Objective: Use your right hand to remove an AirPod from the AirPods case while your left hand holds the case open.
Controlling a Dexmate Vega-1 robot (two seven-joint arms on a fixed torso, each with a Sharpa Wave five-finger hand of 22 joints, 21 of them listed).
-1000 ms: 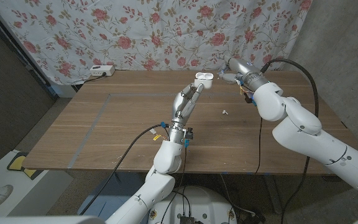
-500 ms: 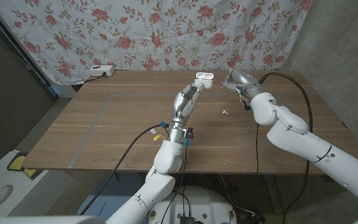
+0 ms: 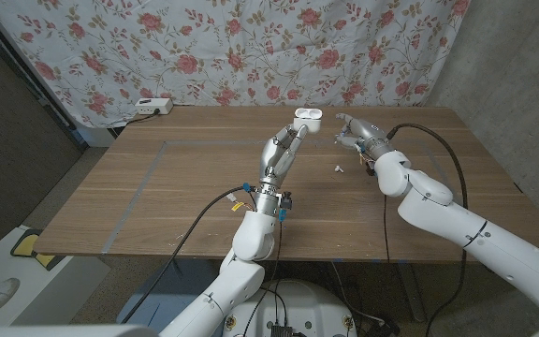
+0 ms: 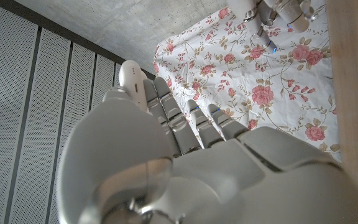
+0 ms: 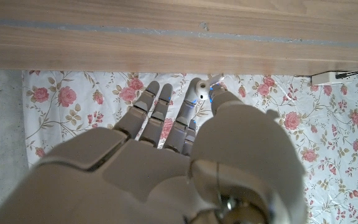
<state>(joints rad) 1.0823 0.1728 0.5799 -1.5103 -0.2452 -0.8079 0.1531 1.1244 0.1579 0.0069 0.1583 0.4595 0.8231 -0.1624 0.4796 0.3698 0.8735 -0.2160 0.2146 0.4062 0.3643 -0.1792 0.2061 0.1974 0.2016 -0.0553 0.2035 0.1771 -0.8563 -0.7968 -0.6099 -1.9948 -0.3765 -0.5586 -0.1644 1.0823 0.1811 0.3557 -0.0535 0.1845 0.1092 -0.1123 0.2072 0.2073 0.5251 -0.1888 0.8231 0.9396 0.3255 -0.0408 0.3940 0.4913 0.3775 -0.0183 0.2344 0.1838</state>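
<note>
Wooden table (image 3: 195, 178), earbud (image 3: 339, 169), power strip (image 3: 153, 107)

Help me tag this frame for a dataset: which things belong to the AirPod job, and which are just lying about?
Job: AirPods case, held up by the left robot hand; AirPod, pinched in the right robot hand.

Lying about: small white piece on the table; power strip; floral cloth; blue tape line.
</note>
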